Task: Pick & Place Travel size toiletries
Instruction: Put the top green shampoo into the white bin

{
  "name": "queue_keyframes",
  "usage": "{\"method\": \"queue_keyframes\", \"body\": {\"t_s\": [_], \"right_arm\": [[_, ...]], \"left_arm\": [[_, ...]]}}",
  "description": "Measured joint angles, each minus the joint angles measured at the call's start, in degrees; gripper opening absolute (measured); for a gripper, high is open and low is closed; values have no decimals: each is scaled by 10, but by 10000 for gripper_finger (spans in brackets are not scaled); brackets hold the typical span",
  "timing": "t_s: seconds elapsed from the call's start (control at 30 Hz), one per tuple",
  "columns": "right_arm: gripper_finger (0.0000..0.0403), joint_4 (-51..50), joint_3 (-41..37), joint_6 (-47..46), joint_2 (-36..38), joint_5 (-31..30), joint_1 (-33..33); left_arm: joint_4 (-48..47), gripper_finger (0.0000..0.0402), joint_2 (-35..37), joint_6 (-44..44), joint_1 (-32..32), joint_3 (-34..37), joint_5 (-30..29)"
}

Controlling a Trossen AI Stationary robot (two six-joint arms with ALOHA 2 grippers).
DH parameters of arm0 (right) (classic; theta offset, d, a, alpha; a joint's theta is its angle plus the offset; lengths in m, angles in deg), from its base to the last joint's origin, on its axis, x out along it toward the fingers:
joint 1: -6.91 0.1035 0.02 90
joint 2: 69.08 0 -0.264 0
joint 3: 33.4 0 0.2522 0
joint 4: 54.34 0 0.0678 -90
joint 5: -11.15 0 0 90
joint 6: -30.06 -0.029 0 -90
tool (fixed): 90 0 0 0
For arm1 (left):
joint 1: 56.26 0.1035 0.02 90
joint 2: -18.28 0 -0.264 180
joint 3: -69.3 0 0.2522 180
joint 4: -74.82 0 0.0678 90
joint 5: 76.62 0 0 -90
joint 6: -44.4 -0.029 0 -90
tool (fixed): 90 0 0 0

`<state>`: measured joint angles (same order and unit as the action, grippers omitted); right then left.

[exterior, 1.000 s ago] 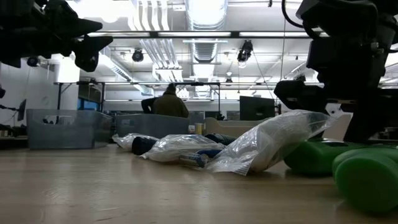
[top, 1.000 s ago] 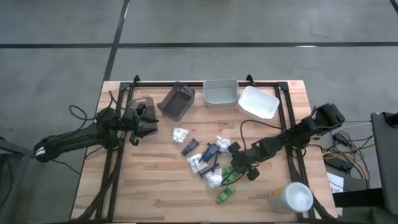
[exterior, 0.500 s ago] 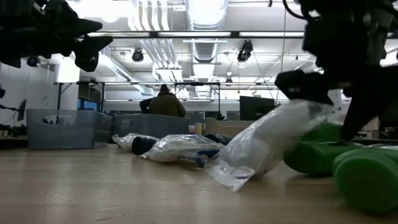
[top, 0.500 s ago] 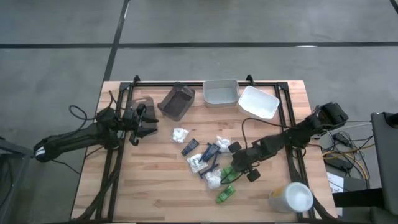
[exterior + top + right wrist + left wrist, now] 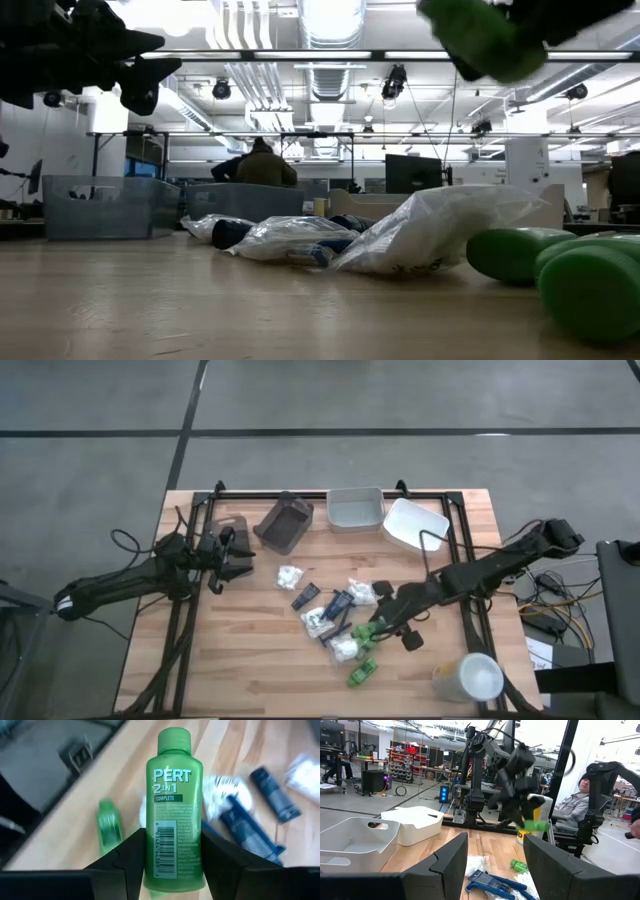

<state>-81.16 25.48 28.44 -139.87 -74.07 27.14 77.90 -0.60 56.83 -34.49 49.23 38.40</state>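
1. Your four trays, two brown trays [image 5: 283,523], grey tray [image 5: 355,508], white tray [image 5: 415,525], show no toiletries inside.
2. Most toiletries [image 5: 335,622] lie mid-table, unsorted.
3. Left gripper [image 5: 232,557] waits spread near a brown tray.
4. Right gripper [image 5: 384,625] grips one green Pert bottle [image 5: 173,815] above the pile.

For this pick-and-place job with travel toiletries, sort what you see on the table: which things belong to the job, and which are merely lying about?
Belong to the job:
- green bottle held in the right hand
- green bottles on the table
- white packets
- dark blue tubes
- brown trays
- grey tray
- white tray

Lying about:
- white cup
- idle left hand
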Motion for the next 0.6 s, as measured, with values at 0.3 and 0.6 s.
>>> {"method": "queue_keyframes", "body": {"t_s": [0.3, 0.6], "right_arm": [[157, 0, 24, -62, 58, -49, -3], [161, 0, 38, -64, 65, -84, -18]], "left_arm": [[0, 198, 0, 0, 0, 0, 0], [0, 198, 0, 0, 0, 0, 0]]}}
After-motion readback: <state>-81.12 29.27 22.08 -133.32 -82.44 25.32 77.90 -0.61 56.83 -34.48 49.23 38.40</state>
